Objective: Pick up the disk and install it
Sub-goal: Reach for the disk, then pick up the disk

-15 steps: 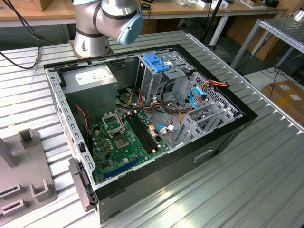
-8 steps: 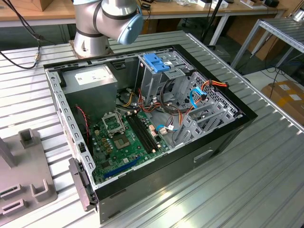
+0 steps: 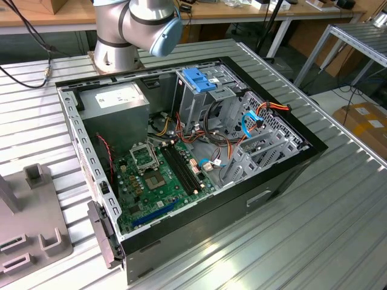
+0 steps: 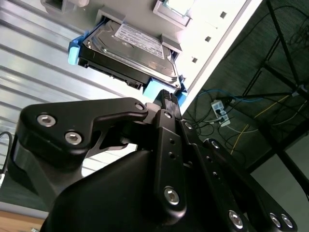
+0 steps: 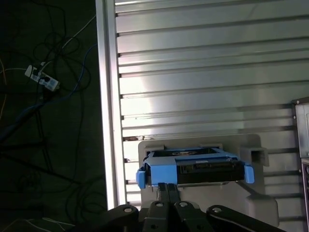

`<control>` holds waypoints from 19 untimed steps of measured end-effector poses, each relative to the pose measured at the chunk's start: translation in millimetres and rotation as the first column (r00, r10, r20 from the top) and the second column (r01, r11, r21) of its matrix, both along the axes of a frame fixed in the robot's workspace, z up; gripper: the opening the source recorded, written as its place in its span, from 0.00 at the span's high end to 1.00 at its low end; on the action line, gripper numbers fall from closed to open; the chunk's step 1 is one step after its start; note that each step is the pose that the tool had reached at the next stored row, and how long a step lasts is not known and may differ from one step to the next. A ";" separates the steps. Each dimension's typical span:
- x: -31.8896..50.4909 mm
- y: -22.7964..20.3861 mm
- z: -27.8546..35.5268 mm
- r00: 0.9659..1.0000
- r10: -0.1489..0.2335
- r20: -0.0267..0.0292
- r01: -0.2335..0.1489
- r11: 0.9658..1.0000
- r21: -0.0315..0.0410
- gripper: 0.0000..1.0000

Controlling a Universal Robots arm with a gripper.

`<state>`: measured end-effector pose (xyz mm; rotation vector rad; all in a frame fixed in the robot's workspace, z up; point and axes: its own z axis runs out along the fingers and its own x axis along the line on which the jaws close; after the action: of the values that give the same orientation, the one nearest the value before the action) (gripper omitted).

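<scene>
The disk (image 4: pixel 130 48) is a silver hard drive with a white label in a blue plastic frame. It stands on edge in a grey holder plate (image 5: pixel 241 203) close to the table's edge, and both wrist views show it. My gripper (image 5: pixel 167 186) has its two black fingers drawn together above the near edge of the blue frame. In the second wrist view the ridged fingertip (image 4: pixel 166 96) sits above that blue edge. The disk (image 5: pixel 207 171) still rests on the plate.
An open computer case (image 3: pixel 290 175) lies on the ribbed metal table, with a metal drive cage topped by a blue latch (image 3: pixel 198 78), a grey power supply (image 3: pixel 115 103) and a green motherboard. A grey fixture (image 3: pixel 30 235) lies at the exterior view's left. Cables lie on the floor past the table edge (image 5: pixel 104 96).
</scene>
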<state>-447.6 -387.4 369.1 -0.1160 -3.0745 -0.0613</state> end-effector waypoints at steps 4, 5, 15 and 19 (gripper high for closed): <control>0.0 0.1 -0.6 1.000 0.000 0.002 0.000 1.000 -0.001 0.89; 0.0 0.2 -0.8 1.000 0.000 0.002 0.000 1.000 -0.002 0.89; 0.0 5.0 -1.7 1.000 0.000 0.002 0.000 1.000 -0.004 0.89; 0.0 5.0 -1.8 1.000 0.000 0.002 0.000 1.000 -0.005 0.89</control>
<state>-447.6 -382.3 367.3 -0.1164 -3.0767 -0.0545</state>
